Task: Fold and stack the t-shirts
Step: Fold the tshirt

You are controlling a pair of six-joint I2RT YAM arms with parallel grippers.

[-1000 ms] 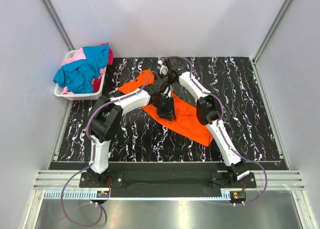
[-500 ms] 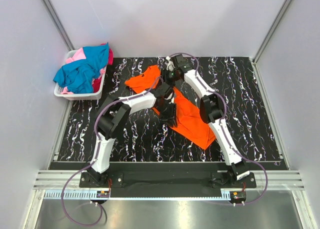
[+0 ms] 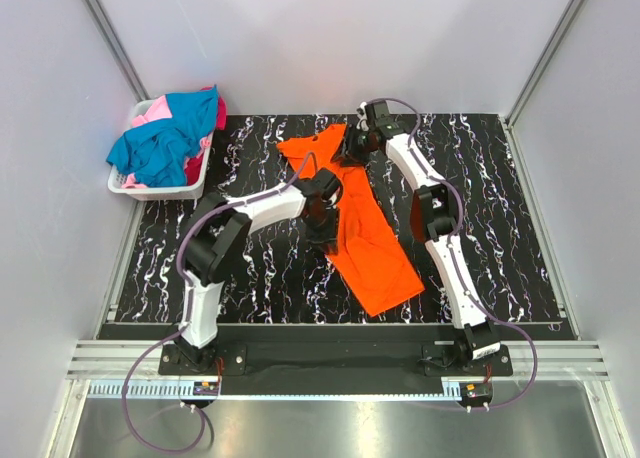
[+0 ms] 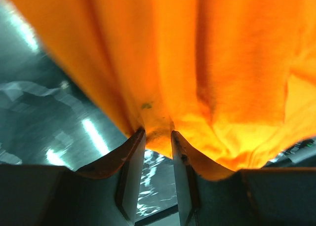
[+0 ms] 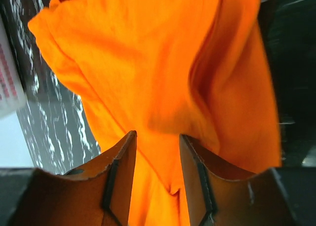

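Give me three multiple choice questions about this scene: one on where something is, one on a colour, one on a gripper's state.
1. Where is the white basket?
A) at the far left of the table
B) at the far right
C) between the arm bases

2. What colour is the t-shirt lying on the table?
A) teal
B) pink
C) orange

3. What is the left gripper doing?
A) open, clear of any cloth
B) shut on the t-shirt
C) shut on the basket

Answers:
1 A: the top view shows it at the back left corner.
2 C: it is vivid orange in every view.
3 B: the left wrist view shows orange cloth pinched between its jaws.
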